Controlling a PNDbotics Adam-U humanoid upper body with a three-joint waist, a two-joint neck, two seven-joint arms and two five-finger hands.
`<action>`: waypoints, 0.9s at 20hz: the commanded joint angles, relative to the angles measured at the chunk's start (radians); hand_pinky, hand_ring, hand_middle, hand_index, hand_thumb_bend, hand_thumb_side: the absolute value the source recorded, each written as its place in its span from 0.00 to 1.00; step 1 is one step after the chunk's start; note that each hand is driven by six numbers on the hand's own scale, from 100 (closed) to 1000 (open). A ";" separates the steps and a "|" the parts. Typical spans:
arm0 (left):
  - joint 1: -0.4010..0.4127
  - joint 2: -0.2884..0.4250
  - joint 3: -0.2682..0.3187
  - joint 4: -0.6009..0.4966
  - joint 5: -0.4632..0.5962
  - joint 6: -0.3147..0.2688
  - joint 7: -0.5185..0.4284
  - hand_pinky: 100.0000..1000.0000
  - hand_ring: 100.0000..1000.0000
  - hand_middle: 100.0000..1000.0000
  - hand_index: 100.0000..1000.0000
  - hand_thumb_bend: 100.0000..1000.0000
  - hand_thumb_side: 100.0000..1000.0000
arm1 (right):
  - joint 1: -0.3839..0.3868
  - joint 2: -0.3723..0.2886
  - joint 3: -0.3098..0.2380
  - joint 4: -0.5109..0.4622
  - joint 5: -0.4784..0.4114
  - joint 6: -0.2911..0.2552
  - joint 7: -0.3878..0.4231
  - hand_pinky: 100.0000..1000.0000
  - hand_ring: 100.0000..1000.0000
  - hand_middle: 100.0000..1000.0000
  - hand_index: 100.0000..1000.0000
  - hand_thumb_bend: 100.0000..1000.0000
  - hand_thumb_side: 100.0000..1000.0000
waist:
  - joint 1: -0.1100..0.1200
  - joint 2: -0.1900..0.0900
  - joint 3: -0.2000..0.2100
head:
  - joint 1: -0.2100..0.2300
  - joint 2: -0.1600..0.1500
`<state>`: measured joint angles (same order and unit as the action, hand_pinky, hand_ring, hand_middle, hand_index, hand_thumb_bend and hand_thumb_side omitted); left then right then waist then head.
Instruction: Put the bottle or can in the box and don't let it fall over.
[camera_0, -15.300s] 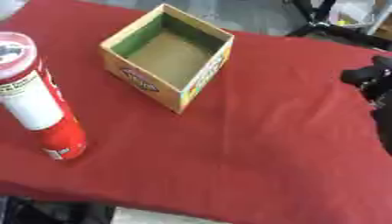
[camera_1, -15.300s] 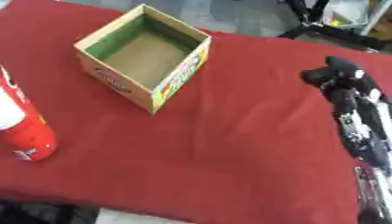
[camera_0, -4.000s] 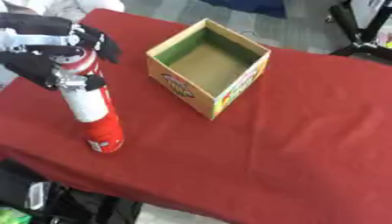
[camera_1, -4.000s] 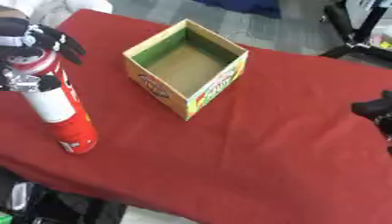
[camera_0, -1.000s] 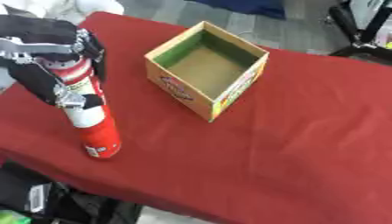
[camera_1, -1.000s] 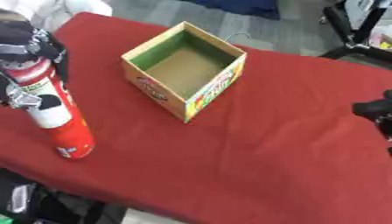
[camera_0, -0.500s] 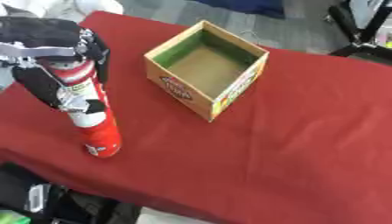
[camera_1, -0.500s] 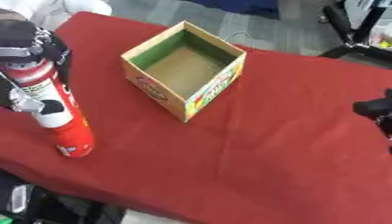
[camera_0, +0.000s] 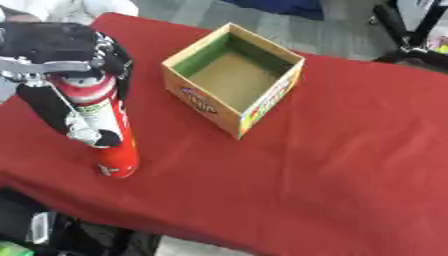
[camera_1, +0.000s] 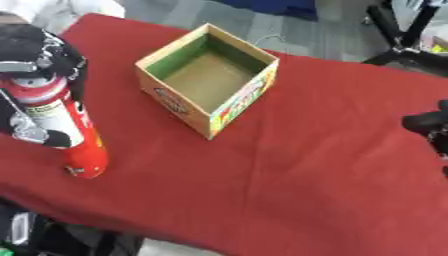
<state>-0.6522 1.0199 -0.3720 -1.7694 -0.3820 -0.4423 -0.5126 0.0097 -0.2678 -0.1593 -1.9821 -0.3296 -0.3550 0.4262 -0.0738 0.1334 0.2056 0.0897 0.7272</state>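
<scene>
Gripping tall red cylindrical can (camera_0: 112, 137), left hand (camera_0: 61, 60) fingers curled round top; open cardboard box (camera_0: 234, 79) nearby.

Evenly and rather brightly lit from overhead, with no glare anywhere. Soft throughout, slightly smeared, worst at nine o'clock where the left hand (camera_0: 61, 60) and the red can (camera_0: 109, 130) blur together. Shadow only faint: a dim patch inside the box (camera_0: 232, 80), along its wall toward eleven o'clock, and beneath the red cloth (camera_0: 332, 165) toward seven o'clock. Edges undistorted.
</scene>
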 joint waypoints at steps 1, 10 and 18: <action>-0.008 0.022 0.001 -0.007 -0.003 -0.003 0.011 0.00 0.19 0.12 0.04 0.46 0.00 | -0.007 -0.015 -0.006 -0.018 -0.003 0.005 -0.002 0.83 0.76 0.66 0.85 0.00 0.47 | 0.007 -0.006 -0.002 | 0.000 -0.006; -0.026 0.022 0.026 -0.005 0.053 0.015 -0.005 0.00 0.17 0.10 0.03 0.37 0.00 | -0.011 -0.019 -0.004 -0.018 -0.008 0.010 -0.002 0.83 0.76 0.66 0.85 0.00 0.47 | 0.012 -0.006 -0.003 | 0.000 -0.009; -0.062 0.008 0.053 0.023 0.125 0.034 -0.030 0.00 0.13 0.05 0.02 0.36 0.00 | -0.011 -0.020 -0.006 -0.018 -0.013 0.011 -0.005 0.83 0.76 0.66 0.85 0.00 0.47 | 0.014 -0.007 -0.003 | 0.001 -0.011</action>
<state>-0.6937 1.0128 -0.3446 -1.7451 -0.2713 -0.4077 -0.5411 0.0081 -0.2680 -0.1593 -1.9821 -0.3317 -0.3453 0.4244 -0.0675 0.1358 0.2037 0.0901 0.7270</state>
